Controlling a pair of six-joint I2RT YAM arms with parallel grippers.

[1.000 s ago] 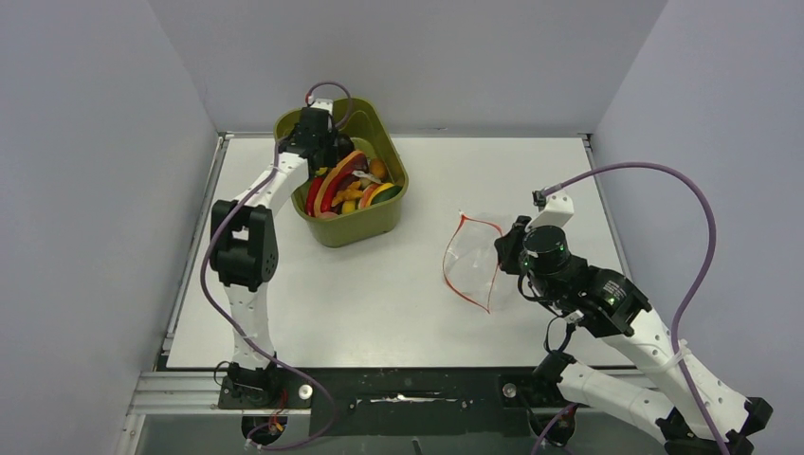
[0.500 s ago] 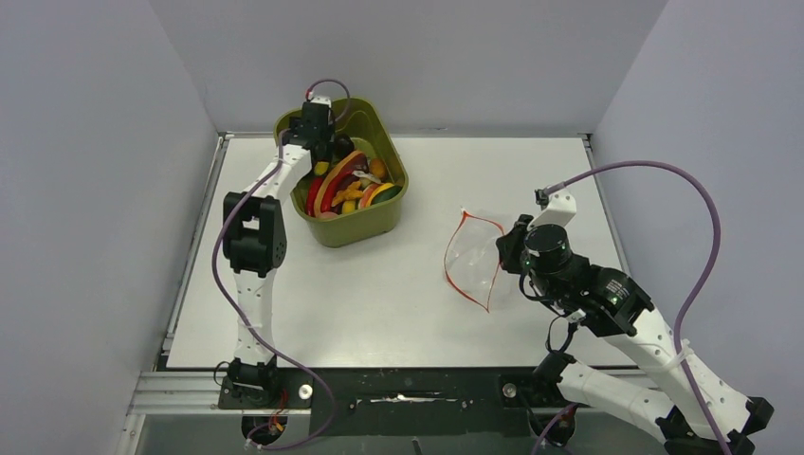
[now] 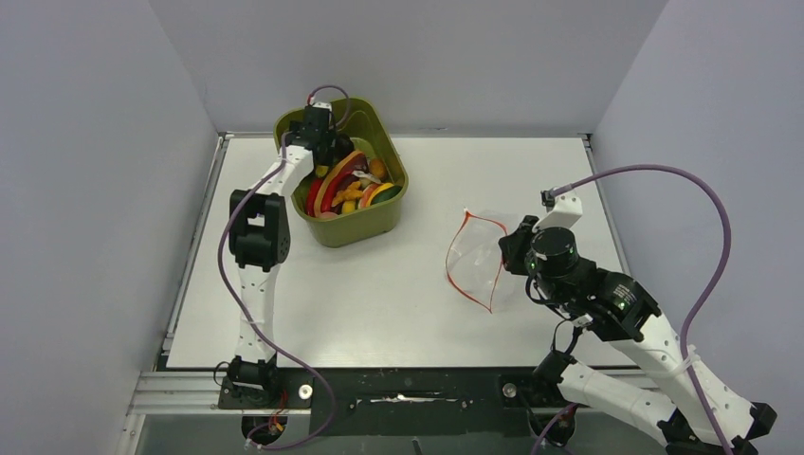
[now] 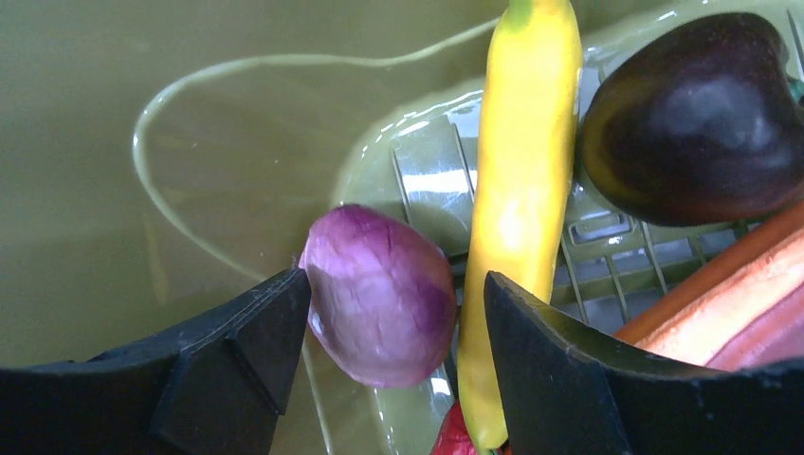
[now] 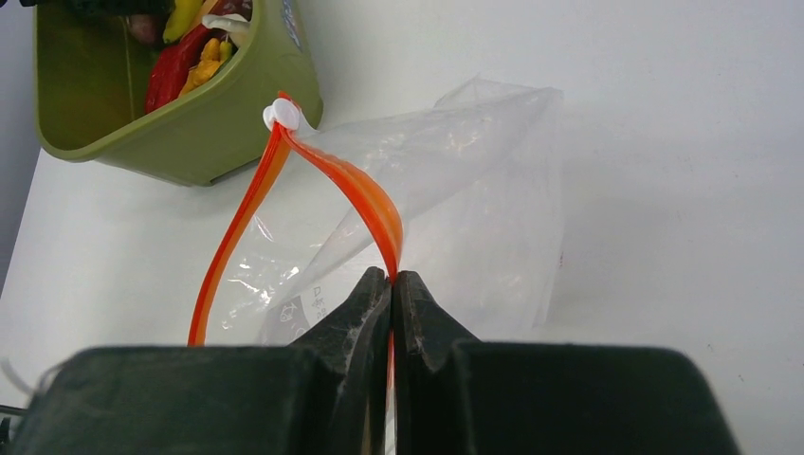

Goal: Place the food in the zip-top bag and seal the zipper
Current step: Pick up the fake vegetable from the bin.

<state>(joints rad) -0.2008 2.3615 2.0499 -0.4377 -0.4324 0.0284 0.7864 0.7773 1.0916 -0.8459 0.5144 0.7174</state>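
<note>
The food [image 3: 349, 185] lies heaped in an olive-green bin. My left gripper [image 3: 319, 140] reaches down into the bin's far left corner, open. In the left wrist view its fingers [image 4: 256, 332] stand either side of a purple round piece [image 4: 379, 294] and the lower end of a yellow banana [image 4: 526, 161]. A dark round piece [image 4: 692, 118] and an orange slice [image 4: 730, 294] lie to the right. The zip-top bag [image 3: 477, 256] hangs clear and floppy at the right, its mouth gaping. My right gripper [image 5: 392, 277] is shut on the red-orange zipper [image 5: 356, 194] and holds the bag up.
The olive-green bin [image 3: 365, 227] stands at the back left of the white table [image 3: 398, 294]; its wall [image 5: 190, 142] also shows in the right wrist view. Grey walls close the table in on the left, back and right.
The left gripper's jaws have opened wider and shifted slightly inside the bin's far corner. The right arm has drifted a little to the right, still holding the bag.
</note>
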